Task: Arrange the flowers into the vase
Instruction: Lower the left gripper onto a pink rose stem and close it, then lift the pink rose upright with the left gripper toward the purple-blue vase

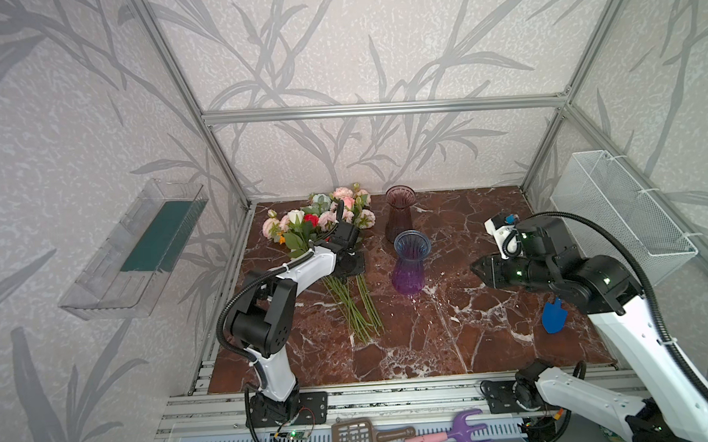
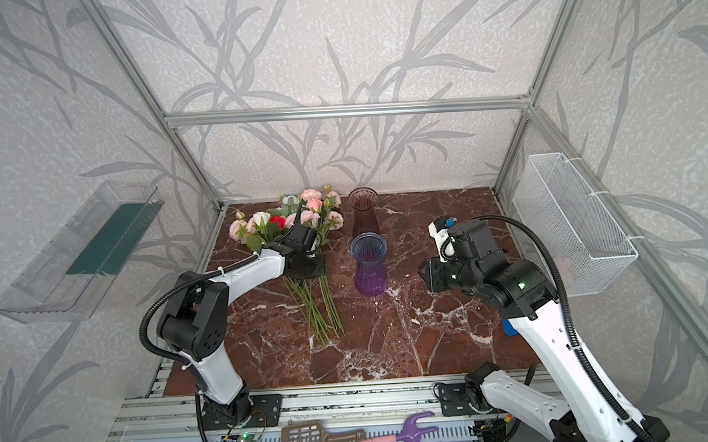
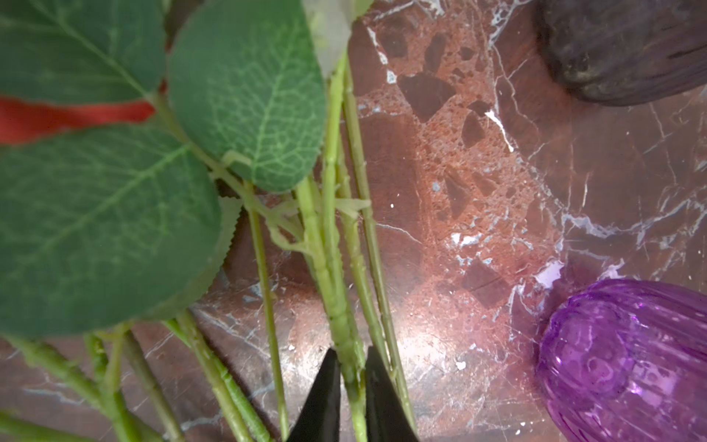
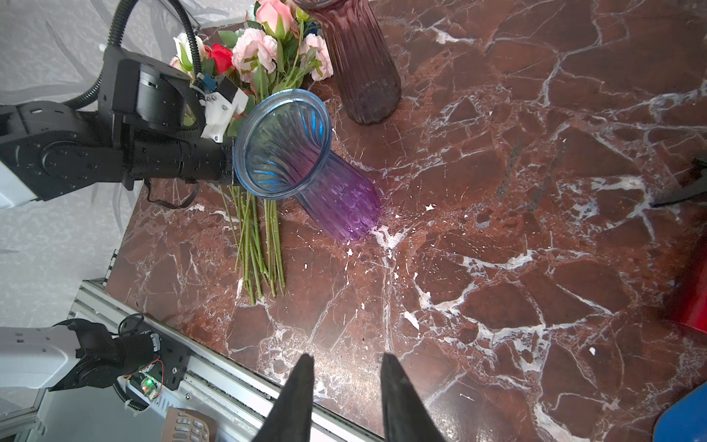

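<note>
A bunch of artificial flowers [image 1: 345, 201], with pink, white and red blooms on long green stems, lies flat at the back left of a red-brown marble tabletop [image 1: 433, 342]. The left gripper [image 3: 352, 350] is pinched narrowly on one green stem [image 3: 329, 268]. A blue-rimmed purple ribbed glass vase [image 1: 411, 264] stands upright just beside the stems. The right gripper [image 4: 347, 356] hovers with its fingers parted, holding nothing, over bare marble to the right of the vase.
</note>
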`<action>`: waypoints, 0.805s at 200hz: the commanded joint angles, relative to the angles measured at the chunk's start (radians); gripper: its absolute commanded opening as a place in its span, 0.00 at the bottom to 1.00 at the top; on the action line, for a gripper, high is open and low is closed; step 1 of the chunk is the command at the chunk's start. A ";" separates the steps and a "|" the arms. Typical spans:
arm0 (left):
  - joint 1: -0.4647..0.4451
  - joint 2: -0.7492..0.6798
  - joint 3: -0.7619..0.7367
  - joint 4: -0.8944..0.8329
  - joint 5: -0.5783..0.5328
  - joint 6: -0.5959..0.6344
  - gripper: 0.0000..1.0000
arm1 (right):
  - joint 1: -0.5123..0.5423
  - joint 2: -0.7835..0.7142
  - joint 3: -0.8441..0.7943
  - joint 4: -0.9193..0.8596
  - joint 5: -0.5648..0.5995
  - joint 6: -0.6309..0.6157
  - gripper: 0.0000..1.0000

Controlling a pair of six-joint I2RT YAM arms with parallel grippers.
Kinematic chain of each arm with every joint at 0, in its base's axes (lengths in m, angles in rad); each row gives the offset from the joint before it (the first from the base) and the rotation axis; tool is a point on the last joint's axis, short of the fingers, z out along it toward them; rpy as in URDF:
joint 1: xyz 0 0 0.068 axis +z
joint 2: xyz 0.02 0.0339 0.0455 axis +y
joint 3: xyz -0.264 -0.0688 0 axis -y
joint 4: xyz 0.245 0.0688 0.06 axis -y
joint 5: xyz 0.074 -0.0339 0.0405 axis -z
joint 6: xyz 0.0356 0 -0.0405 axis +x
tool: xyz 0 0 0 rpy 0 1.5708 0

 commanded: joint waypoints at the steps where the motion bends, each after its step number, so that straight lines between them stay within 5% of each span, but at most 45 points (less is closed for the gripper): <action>1: -0.004 -0.020 0.018 -0.014 -0.024 0.017 0.12 | -0.002 0.004 0.027 -0.013 0.000 -0.020 0.31; 27: -0.003 -0.049 0.014 -0.015 -0.036 0.018 0.00 | -0.002 0.006 0.040 -0.017 -0.001 -0.025 0.31; 118: 0.010 -0.359 -0.043 -0.043 -0.158 -0.017 0.00 | -0.002 -0.015 0.060 -0.026 -0.002 -0.029 0.30; 161: 0.045 -0.509 0.021 -0.171 -0.213 0.062 0.00 | -0.003 -0.018 0.041 0.026 -0.045 -0.010 0.30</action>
